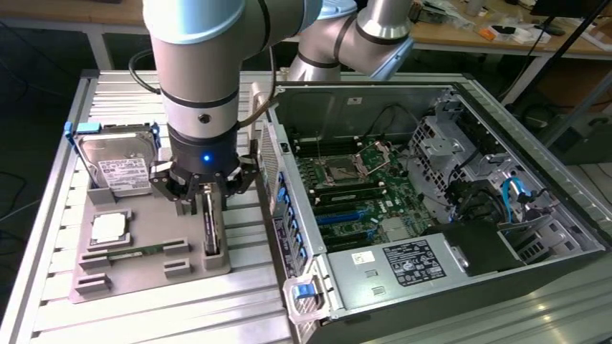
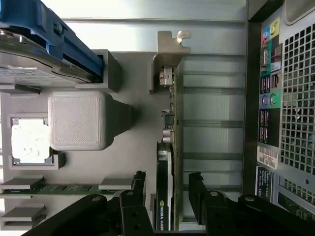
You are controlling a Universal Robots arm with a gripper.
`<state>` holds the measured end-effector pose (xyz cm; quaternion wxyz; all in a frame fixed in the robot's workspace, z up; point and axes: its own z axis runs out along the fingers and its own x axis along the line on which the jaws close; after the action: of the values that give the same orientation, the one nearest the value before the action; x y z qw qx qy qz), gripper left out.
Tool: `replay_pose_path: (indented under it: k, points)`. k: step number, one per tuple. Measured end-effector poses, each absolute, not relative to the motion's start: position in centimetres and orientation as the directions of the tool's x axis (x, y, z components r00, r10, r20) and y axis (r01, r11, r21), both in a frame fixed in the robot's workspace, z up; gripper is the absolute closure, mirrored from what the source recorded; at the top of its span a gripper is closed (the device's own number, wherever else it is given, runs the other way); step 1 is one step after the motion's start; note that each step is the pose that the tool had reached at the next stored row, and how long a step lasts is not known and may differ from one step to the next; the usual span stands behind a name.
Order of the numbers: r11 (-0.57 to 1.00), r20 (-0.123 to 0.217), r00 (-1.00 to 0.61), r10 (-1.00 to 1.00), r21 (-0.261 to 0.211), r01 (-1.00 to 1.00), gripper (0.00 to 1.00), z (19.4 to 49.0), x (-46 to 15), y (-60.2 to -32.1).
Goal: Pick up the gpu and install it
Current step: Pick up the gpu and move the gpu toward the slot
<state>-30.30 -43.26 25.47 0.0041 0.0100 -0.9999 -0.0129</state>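
Note:
The gpu (image 1: 211, 228) is a thin dark card standing on edge in a slot at the right side of the grey holder tray (image 1: 143, 276). In the wrist view the gpu (image 2: 168, 118) runs lengthwise, its silver bracket (image 2: 167, 49) at the far end. My gripper (image 1: 205, 197) hangs directly over the card, open. Its two black fingers (image 2: 139, 184) straddle the card's near end, with a gap on each side and no contact that I can see. The gripper (image 2: 167, 189) holds nothing.
On the same tray are a silver hard drive (image 1: 120, 168) in a blue frame, a CPU (image 1: 108, 228) and a green memory stick (image 1: 134, 251). The open computer case (image 1: 459, 93) lies to the exterior view's right, its motherboard (image 1: 345, 193) and blue slots (image 1: 337, 216) exposed.

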Motion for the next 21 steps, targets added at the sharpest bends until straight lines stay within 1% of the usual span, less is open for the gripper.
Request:
replay_pose_path:
  k: [5, 14, 15, 18, 21]
  points:
    - [0.999, 0.008, -1.0, -0.02, 0.026, -0.02, 0.52, 24.57, -30.22, -43.29]
    - [0.999, 0.008, -1.0, -0.02, 0.026, -0.02, 0.52, 24.52, -30.21, -43.3]
    - [0.999, 0.008, -1.0, -0.02, 0.026, -0.02, 0.53, 24.51, -30.21, -43.3]
    - [0.999, 0.008, -1.0, -0.02, 0.026, -0.02, 0.72, 24.52, -30.21, -43.3]
    - [0.999, 0.008, -1.0, -0.02, 0.026, -0.02, 0.73, 24.52, -30.21, -43.3]
